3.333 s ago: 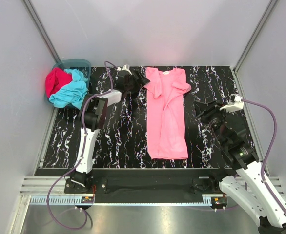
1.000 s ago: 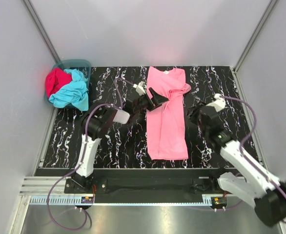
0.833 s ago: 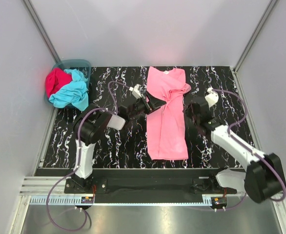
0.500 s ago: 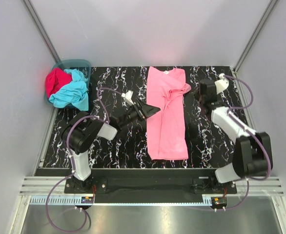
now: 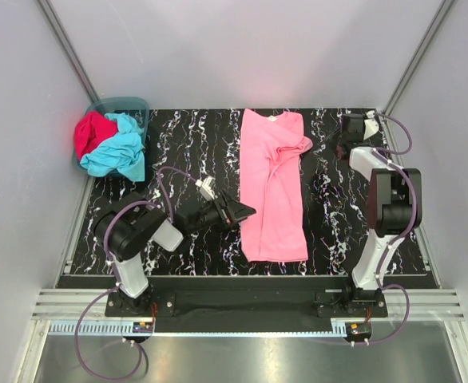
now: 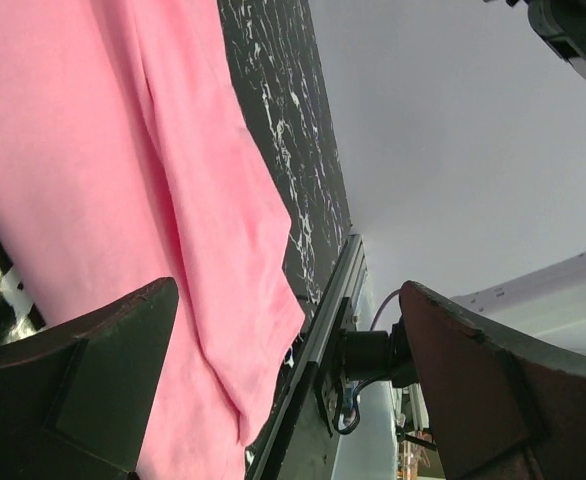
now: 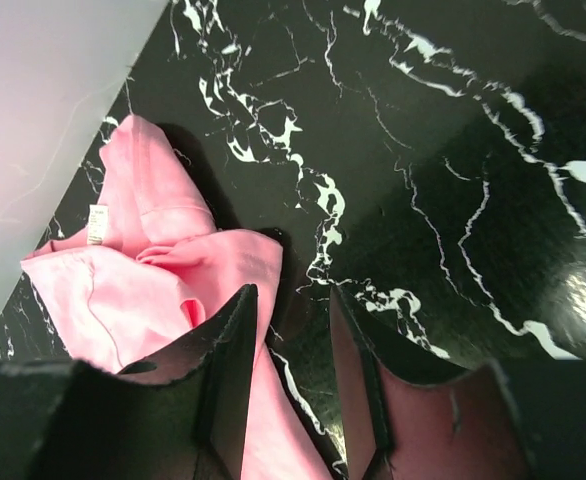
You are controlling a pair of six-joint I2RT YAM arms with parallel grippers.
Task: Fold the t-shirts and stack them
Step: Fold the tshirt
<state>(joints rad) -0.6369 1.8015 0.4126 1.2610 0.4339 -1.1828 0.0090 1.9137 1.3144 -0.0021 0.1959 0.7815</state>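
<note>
A light pink t-shirt (image 5: 272, 187) lies folded lengthwise down the middle of the black marbled table (image 5: 186, 144). My left gripper (image 5: 248, 212) hovers wide open at the shirt's left edge, near its lower half. In the left wrist view the pink cloth (image 6: 123, 150) fills the space ahead of the empty left gripper (image 6: 288, 370). My right gripper (image 5: 335, 136) is at the back right, beside the bunched right sleeve (image 7: 208, 270). The right gripper (image 7: 293, 350) is partly open, holding nothing, with its left finger (image 7: 228, 370) over the sleeve's edge. The white neck label (image 7: 96, 222) shows.
A teal basket (image 5: 120, 104) stands in the back left corner, holding a crimson t-shirt (image 5: 90, 132) and a turquoise t-shirt (image 5: 118, 152) that spills over its rim. Grey walls close in the table on three sides. A metal rail (image 5: 242, 283) runs along the near edge.
My right arm has swung from the near right up to the back right corner. My left gripper has drawn back toward the near edge along the shirt's left side. The shirt's upper left part has shifted.
</note>
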